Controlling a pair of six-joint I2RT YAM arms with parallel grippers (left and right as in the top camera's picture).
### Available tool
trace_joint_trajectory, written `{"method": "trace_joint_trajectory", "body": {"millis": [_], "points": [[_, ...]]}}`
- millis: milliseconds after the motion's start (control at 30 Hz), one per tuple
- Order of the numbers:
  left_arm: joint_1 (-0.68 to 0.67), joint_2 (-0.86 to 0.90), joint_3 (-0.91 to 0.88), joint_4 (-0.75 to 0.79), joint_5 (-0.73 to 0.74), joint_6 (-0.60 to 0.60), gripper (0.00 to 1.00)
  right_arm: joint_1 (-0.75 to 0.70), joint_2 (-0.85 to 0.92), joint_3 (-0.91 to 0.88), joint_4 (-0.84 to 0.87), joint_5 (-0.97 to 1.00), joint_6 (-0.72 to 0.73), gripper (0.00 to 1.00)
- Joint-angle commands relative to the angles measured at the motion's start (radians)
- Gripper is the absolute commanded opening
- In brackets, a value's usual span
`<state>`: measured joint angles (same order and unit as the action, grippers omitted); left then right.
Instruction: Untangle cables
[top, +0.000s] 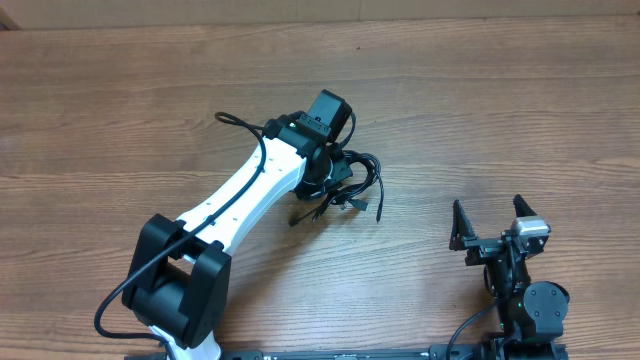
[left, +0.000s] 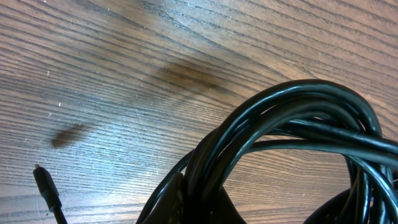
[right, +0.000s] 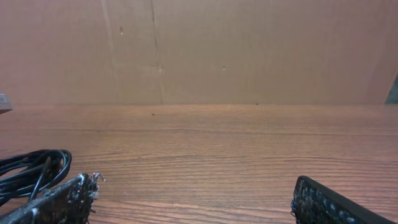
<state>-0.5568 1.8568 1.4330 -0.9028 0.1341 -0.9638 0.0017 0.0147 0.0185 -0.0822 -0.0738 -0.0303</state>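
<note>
Left gripper (top: 328, 172): on the bundle at frame centre; it most likely holds a strand.
Right gripper (top: 488, 208): lower right, fingers spread wide, empty, well apart from the bundle.
Cables (top: 358, 185): one looped clump held up off the table (top: 500, 100), strands overlapping, plug ends (top: 300, 218) poking out below.
Progress: apparently barely begun, since no cord lies separate and all the pulling apart remains.

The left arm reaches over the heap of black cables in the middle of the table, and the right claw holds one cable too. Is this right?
Not fully. The right claw holds nothing: in the overhead view it stands open, well apart from the cables. The left arm does reach over them.
</note>
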Motion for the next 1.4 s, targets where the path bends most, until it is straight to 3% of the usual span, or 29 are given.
{"method": "trace_joint_trajectory", "body": {"millis": [0, 733, 1100, 1267, 1367], "points": [[-0.008, -0.028, 0.011, 0.001, -0.015, 0.022, 0.04, 0.005, -0.008, -0.011, 0.005, 0.005, -0.004, 1.0], [-0.008, -0.028, 0.011, -0.002, -0.014, 0.019, 0.04, 0.005, -0.008, -0.011, 0.005, 0.005, -0.004, 1.0], [-0.008, -0.028, 0.011, -0.014, -0.01, -0.176, 0.05, 0.005, -0.008, -0.011, 0.005, 0.005, -0.004, 1.0], [-0.008, -0.028, 0.011, -0.009, -0.034, -0.178, 0.38, 0.005, -0.008, -0.011, 0.005, 0.005, -0.004, 1.0], [-0.006, -0.028, 0.011, -0.01, -0.088, -0.09, 0.52, 0.005, -0.008, -0.011, 0.005, 0.005, -0.004, 1.0]]}}
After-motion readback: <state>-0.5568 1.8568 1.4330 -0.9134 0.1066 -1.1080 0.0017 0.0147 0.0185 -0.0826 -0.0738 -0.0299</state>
